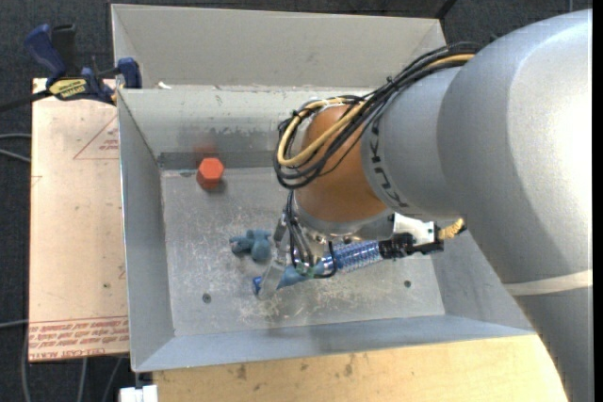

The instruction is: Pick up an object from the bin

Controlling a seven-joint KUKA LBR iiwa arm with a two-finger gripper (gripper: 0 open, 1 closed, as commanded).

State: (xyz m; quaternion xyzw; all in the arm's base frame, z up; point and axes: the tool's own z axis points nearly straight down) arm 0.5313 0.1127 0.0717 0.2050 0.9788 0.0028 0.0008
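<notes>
My gripper (pixel 276 278) is down near the bin floor, in the front middle of the bin, under the orange wrist cover. A small blue piece (pixel 258 285) lies right at its tip, touching or nearly touching it; whether it is held I cannot tell. Just to the upper left, a lumpy grey-blue object (pixel 252 245) rests on the floor, a little apart from the gripper. An orange hexagonal block (pixel 210 171) sits far off by the back left wall.
The arm and its orange cover with yellow and black cables hang over the bin's right half and hide the floor there. Bare scuffed floor lies to the left of the gripper and along the front wall.
</notes>
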